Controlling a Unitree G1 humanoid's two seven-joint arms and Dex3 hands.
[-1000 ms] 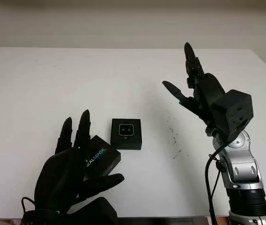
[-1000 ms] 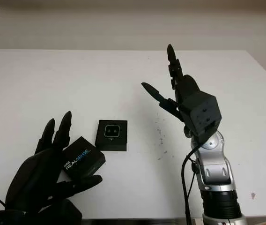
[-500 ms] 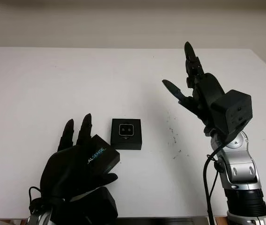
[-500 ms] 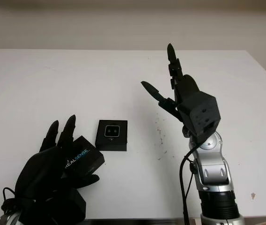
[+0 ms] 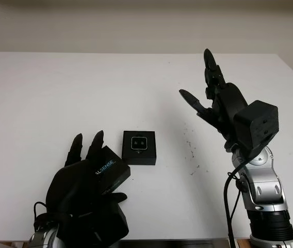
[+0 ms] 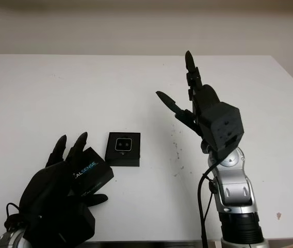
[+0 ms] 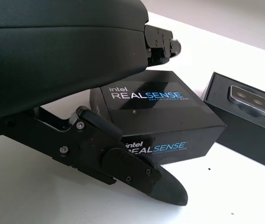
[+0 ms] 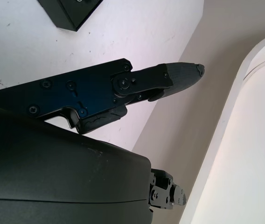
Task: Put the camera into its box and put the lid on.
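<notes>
Lid pickup: black left hand (image 5: 87,194) closing round black cardboard REALSENSE lid (image 7: 153,116); grip unconfirmed. Black right hand (image 5: 216,106) released, raised. Next: lift over open black box (image 5: 139,147) with silver camera (image 5: 139,142).

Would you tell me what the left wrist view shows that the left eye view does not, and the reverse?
The left wrist view adds the REALSENSE lettering on the side face of the black cardboard lid, with the left hand's thumb against that side. The left eye view adds the open right hand raised above the white table, right of the box, and dark specks on the tabletop. Both share the lid in the left hand, beside the open black box with the silver-faced camera in it.
</notes>
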